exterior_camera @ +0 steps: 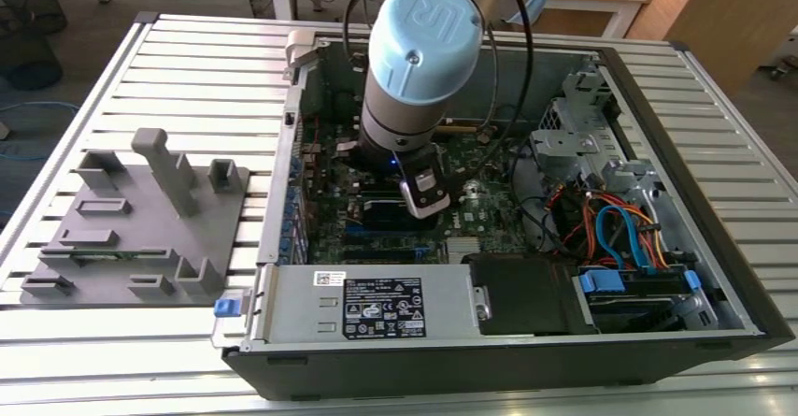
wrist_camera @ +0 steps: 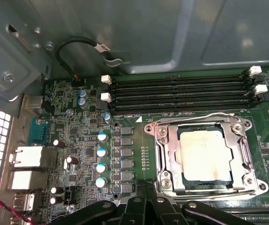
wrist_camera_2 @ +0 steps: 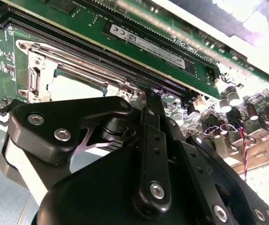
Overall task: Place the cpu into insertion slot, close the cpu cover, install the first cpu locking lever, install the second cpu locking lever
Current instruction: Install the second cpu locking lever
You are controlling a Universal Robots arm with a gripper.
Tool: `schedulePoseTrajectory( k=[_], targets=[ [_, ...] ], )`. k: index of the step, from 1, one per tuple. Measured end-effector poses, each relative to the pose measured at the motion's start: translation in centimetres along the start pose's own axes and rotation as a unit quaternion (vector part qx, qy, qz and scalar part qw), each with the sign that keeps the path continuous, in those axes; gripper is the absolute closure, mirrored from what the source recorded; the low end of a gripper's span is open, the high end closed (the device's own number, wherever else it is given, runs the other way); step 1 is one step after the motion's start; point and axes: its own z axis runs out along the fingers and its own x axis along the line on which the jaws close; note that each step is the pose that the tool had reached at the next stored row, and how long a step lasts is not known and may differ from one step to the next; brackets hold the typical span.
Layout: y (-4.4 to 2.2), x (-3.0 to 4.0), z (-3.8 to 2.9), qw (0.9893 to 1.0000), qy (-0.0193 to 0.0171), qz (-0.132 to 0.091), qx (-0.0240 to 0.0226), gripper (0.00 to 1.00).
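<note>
The cpu [wrist_camera: 205,154], a flat square with a dull silver top, lies in the insertion slot [wrist_camera: 165,180] on the green motherboard. The cpu cover [wrist_camera: 240,150], a silver frame, lies flat around it, and its edge shows in the second wrist view [wrist_camera_2: 36,75]. Thin wire locking levers run along two opposite sides of the cover [wrist_camera: 195,117] [wrist_camera: 219,191]. My gripper [wrist_camera: 146,183] is shut, its tips close together just beside one corner of the socket [wrist_camera_2: 141,93]. In the exterior view the gripper [exterior_camera: 424,201] hangs low over the board inside the open computer case.
Long black memory slots [wrist_camera: 181,91] run beside the socket, one holding a module [wrist_camera_2: 148,44]. Capacitors [wrist_camera: 101,152] and rear ports [wrist_camera: 26,159] stand near the gripper. The case walls [exterior_camera: 499,355], drive cage and cables [exterior_camera: 611,229] hem the board in. A grey fixture [exterior_camera: 137,229] sits outside.
</note>
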Motion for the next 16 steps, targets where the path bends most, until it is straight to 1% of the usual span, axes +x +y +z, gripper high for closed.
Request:
schedulePoseTrajectory(
  k=[11,14,16],
  targets=[
    [-0.18,0.00,-0.19,1.0000,0.0001,0.000,0.0001,0.90],
    [-0.10,0.01,-0.38,1.0000,-0.0001,0.000,-0.0003,0.90],
    [0.03,0.05,-0.74,1.0000,0.0001,0.000,-0.0002,0.90]
  ],
)
